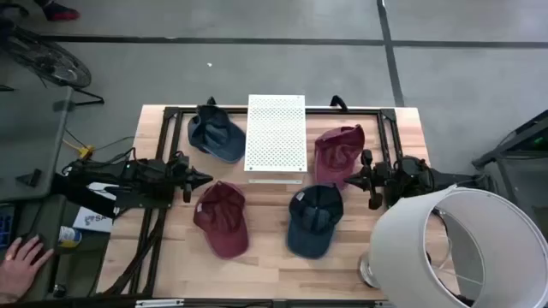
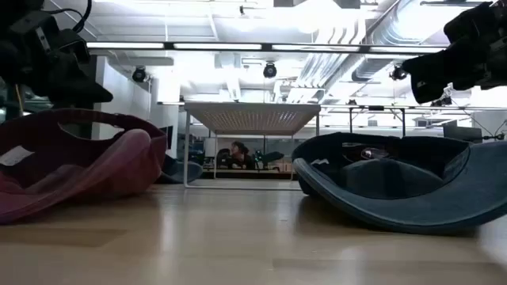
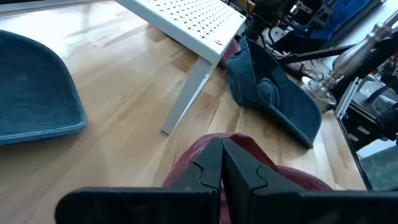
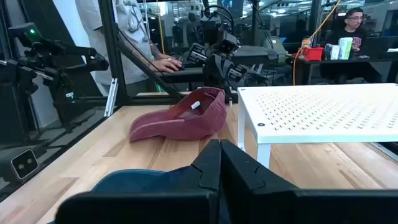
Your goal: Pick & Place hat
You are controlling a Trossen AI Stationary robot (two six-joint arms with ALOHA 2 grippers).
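Left gripper [image 1: 204, 179]: fingers pressed together, holding nothing; it hangs above the table at the left side, tip just beside the crown of the near maroon cap [image 1: 223, 219], not touching it; in the left wrist view the closed fingers [image 3: 222, 168] sit directly over that cap's red fabric [image 3: 249, 149]

Right gripper [image 1: 349, 180]: jaws closed, empty; it hovers at the right side, between the far maroon cap [image 1: 338, 152] and the near navy cap [image 1: 313, 220], its tip at the edge of both; in the right wrist view the shut fingers [image 4: 219, 165] point across the navy cap [image 4: 149, 182] toward the near maroon cap [image 4: 180, 116]

Hats: four baseball caps on the wooden table [image 1: 274, 265]; a blue denim cap [image 1: 216, 135] at the far left, the far maroon cap at the far right, the near maroon cap and the near navy cap side by side closer to the front edge; the front two lie upside down in the low view, maroon [image 2: 75, 162] and navy [image 2: 404, 182]

White perforated stand [image 1: 275, 133]: raised on thin legs in the middle of the far side, between the denim cap and the far maroon cap; it sits between the two grippers' far-side caps

Lamp [image 1: 445, 248]: a white shade on a metal base at the near right corner, beside the right arm

Person: a hand [image 1: 24, 257] rests at the left, off the table
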